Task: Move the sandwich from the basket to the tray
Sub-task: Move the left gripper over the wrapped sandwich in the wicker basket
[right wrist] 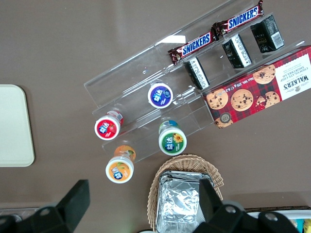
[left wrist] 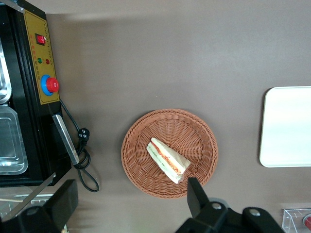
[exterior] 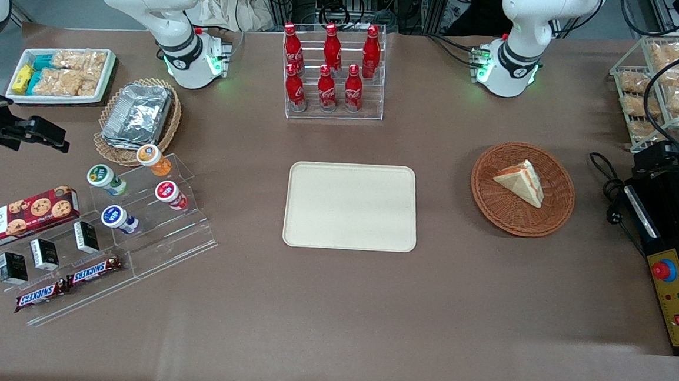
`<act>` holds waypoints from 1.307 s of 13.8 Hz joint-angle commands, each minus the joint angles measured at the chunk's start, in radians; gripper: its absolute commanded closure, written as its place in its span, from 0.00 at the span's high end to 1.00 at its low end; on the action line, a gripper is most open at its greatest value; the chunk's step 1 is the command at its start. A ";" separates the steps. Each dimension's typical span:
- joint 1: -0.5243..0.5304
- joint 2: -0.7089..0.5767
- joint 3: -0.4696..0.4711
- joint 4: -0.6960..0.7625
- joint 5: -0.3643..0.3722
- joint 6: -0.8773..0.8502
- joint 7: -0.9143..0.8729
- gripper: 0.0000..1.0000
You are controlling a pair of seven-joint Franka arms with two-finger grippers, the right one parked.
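One sandwich point(exterior: 520, 182): lay in the basket point(exterior: 495, 206), filling edge facing up in the wrist view, untouched.
Basket: stood on the table point(exterior: 332, 308) toward the working arm's end, well apart from the tray.
Tray point(exterior: 351, 206): sat bare at mid-table, nearer the front camera than the bottle rack point(exterior: 334, 72).
Gripper point(left wrist: 129, 204): hung high above the basket, fingers point(left wrist: 196, 195) spread wide, holding nothing.

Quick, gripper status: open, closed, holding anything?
Left arm's gripper: open, empty, above the round reddish-brown wicker basket with the triangular white-bread sandwich.
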 commanded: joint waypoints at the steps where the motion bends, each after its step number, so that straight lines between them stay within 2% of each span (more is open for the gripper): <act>1: 0.006 0.007 -0.003 0.024 -0.003 -0.025 0.017 1.00; 18: 0.007 0.013 -0.001 -0.008 -0.006 -0.065 -0.022 1.00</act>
